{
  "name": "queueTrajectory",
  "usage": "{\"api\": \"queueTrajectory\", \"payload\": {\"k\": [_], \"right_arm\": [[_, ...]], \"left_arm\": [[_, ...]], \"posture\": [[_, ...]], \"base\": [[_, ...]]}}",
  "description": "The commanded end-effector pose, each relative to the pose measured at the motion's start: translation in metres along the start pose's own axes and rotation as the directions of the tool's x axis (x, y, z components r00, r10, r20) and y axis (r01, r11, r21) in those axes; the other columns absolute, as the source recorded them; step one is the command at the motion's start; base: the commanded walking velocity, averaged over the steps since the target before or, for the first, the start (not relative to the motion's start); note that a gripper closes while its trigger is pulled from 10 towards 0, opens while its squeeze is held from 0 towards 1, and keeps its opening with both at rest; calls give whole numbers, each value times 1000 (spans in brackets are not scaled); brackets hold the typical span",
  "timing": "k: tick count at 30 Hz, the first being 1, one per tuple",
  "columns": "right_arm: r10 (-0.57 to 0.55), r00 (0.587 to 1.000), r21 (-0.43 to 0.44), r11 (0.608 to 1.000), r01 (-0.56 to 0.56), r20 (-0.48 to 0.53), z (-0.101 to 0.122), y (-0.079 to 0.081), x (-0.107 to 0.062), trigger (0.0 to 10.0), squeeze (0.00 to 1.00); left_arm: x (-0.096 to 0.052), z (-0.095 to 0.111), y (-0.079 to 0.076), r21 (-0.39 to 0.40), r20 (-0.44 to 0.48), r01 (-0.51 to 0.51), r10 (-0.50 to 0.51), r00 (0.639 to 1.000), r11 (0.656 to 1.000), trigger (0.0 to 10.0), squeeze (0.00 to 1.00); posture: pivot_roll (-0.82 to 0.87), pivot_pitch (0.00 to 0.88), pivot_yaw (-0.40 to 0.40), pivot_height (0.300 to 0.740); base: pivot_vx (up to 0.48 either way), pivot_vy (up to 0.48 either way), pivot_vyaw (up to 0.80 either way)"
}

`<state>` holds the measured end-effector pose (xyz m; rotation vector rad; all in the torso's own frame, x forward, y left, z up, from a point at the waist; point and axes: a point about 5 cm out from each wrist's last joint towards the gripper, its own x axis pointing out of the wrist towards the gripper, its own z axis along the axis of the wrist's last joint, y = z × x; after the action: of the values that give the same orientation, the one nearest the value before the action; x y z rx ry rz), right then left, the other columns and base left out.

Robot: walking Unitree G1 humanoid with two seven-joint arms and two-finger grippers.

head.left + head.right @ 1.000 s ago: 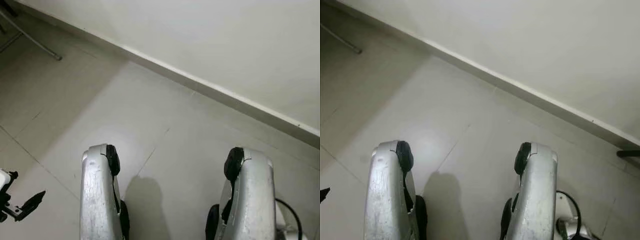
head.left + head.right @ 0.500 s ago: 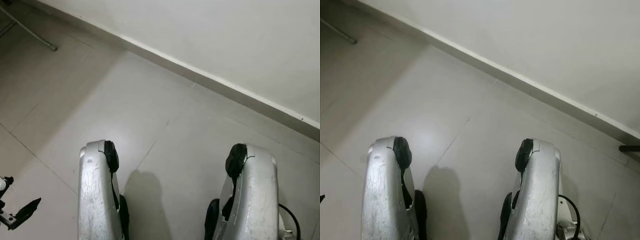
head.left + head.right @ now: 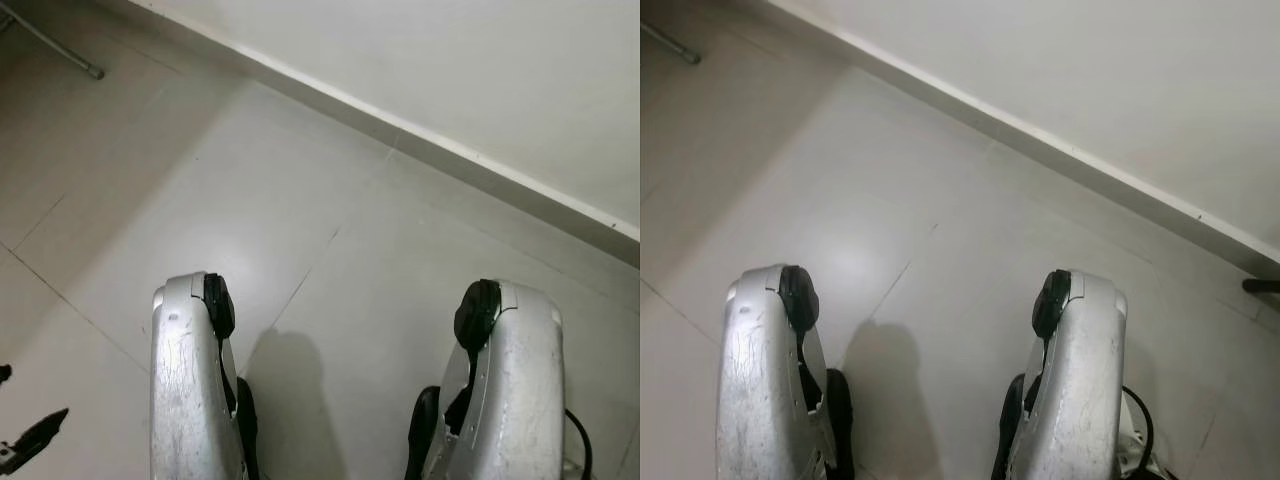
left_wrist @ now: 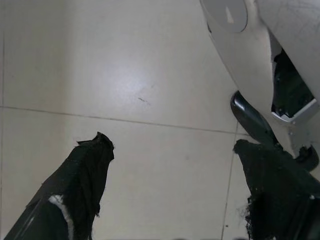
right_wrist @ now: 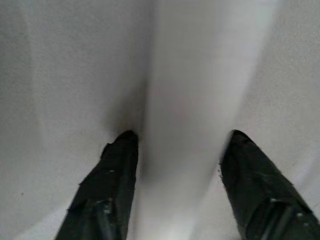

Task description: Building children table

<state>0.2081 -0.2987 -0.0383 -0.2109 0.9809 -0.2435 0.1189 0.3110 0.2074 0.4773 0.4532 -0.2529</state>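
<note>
I see pale floor tiles [image 3: 300,210] and no table parts. My two silver arms hang down in front of me, the left arm [image 3: 188,390] and the right arm [image 3: 508,390]. In the left wrist view my left gripper [image 4: 174,142] is open over a tile joint, with nothing between its black fingers [image 4: 92,170]. In the right wrist view my right gripper [image 5: 181,135] is open too, held before a blurred pale surface.
A white wall with a skirting strip [image 3: 430,145] runs diagonally across the far side. A thin metal leg [image 3: 55,48] stands at the far left. The black tip of my left gripper shows at the lower left. A black cable [image 3: 580,450] loops by my right arm.
The whole picture has shifted a little, so the camera has moved. Both arms hang as before and both grippers look unchanged.
</note>
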Motion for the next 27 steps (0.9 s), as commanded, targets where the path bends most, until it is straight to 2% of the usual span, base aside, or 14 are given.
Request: {"api": "queueTrajectory", "payload": {"k": [1,7,14,16,18,20,21,22,23,24,25,26,27], "right_arm": [[26,997,8,1000,-25,-73,-26,10,-1,0,0],[53,997,9,999,-53,-63,-27,23,0,0,0],[27,998,19,999,-26,-64,-31,19,0,0,0],[-11,998,39,999,13,-55,-30,13,-1,0,0],[-94,995,145,985,98,-34,-20,0,-1,0,0],[-94,995,145,985,98,-34,-20,0,-1,0,0],[-114,993,201,973,113,-11,-10,-4,-1,0,0],[-114,993,201,973,113,-11,-10,-4,-1,0,0],[-114,993,239,965,106,20,2,-6,-1,0,0],[-114,993,239,965,106,20,2,-6,-1,0,0],[-119,991,257,961,100,60,15,-7,-3,0,0],[-119,991,257,961,100,60,15,-7,-3,0,0],[-146,986,244,962,121,87,26,-11,-6,0,0]], "left_arm": [[-6,-8,0,-32,-46,2,-4,999,999,10000,0],[-7,-7,2,-25,-51,5,-6,999,1000,10000,0],[-4,-7,2,-26,-46,10,-11,999,1000,10000,0],[-2,-7,2,-27,-41,8,-9,999,1000,10000,0],[2,-6,1,-31,-22,3,-3,1000,1000,10000,0],[2,-6,1,-31,-22,3,-3,1000,1000,10000,0],[5,-6,1,-35,-11,-4,4,1000,999,10000,0],[5,-6,1,-35,-11,-4,4,1000,999,10000,0],[8,-6,0,-40,0,-11,11,1000,999,10000,0],[8,-6,0,-40,0,-11,11,1000,999,10000,0],[12,-7,-1,-48,14,-18,18,1000,999,10000,0],[12,-7,-1,-48,14,-18,18,1000,999,10000,0],[17,-7,-2,-56,28,-23,24,999,998,10000,0]], "posture": [[231,523,70,300],[233,517,79,300],[228,508,80,300],[222,498,74,300],[206,477,61,300],[206,477,61,300],[195,465,52,300],[195,465,52,300],[177,450,39,300],[177,450,39,300],[152,432,25,300],[152,432,25,300],[132,417,13,300]], "base": [[0,0,0],[0,0,0],[0,0,0],[0,0,0],[0,0,0],[0,0,0],[0,0,0],[0,0,0],[0,0,0],[0,0,0],[0,0,0],[0,0,0],[0,0,0]]}}
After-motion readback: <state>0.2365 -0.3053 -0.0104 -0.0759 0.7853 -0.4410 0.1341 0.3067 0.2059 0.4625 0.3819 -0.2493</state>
